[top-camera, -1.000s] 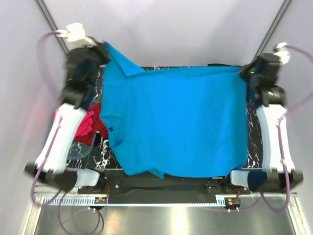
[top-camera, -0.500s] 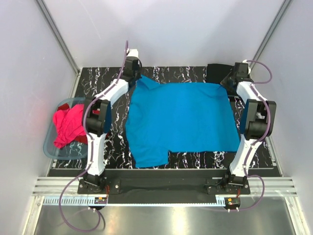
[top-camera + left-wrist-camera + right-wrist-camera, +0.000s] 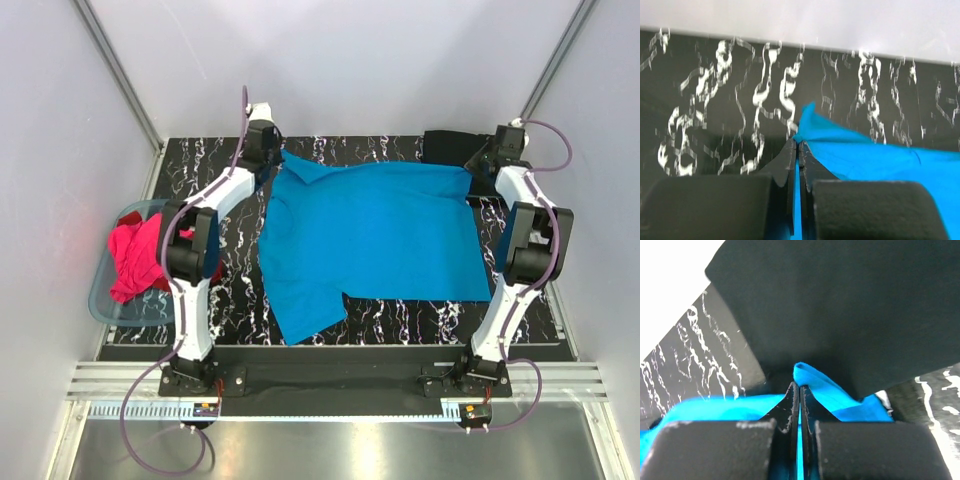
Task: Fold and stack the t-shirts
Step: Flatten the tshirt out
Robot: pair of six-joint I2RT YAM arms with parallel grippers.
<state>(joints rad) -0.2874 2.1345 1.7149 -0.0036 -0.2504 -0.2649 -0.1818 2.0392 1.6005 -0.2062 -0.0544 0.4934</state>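
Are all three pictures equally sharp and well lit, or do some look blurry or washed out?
Top external view: sharp and evenly lit, turquoise shirt crisp. Left wrist view: marbled table soft and smeared, near blocks of the left tool fuzzy. Right wrist view: upper-left corner blown out white, black shirt a featureless dark mass, base of the right tool soft.
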